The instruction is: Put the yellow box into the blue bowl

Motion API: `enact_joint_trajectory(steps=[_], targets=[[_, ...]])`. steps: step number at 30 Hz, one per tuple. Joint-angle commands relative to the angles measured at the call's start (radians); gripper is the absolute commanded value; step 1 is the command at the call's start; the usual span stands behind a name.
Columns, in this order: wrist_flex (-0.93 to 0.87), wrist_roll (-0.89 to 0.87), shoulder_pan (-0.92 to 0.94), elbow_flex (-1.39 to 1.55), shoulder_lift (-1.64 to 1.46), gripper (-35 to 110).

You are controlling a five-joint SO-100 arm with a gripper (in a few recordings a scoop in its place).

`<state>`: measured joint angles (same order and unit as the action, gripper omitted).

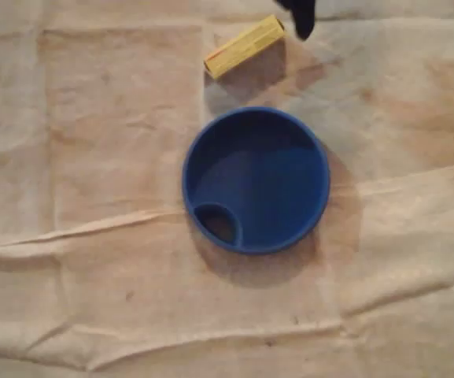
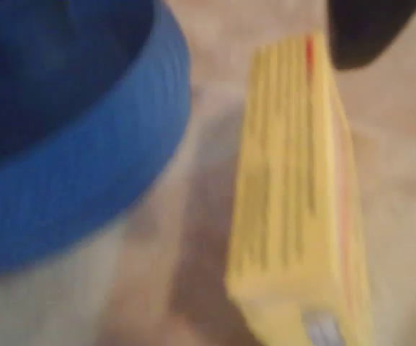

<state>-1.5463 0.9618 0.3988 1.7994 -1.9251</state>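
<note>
At the top edge of the overhead view, the dark gripper (image 1: 301,17) meets the right end of the yellow box (image 1: 244,46). The box sits slanted in the upper middle of the frame, just beyond the rim of the blue bowl (image 1: 256,179) and outside it, over the wrinkled beige cloth (image 1: 93,157) of the tabletop. In the blurred wrist view one dark finger (image 2: 366,32) stands at the far end of the box, but I cannot tell how far the gripper is open or whether it grips the box.
</note>
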Motion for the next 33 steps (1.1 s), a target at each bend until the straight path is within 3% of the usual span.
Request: enact_joint_trajectory(steps=[1, 14, 20, 33], targets=[[0.026, 0.008, 0.032, -0.041, 0.038, 27], [0.04, -0.005, 0.064, -0.057, 0.232, 27], [0.158, -0.009, 0.063, -0.04, 0.252, 27], [0.146, -0.009, 0.052, -0.04, 0.327, 27]])
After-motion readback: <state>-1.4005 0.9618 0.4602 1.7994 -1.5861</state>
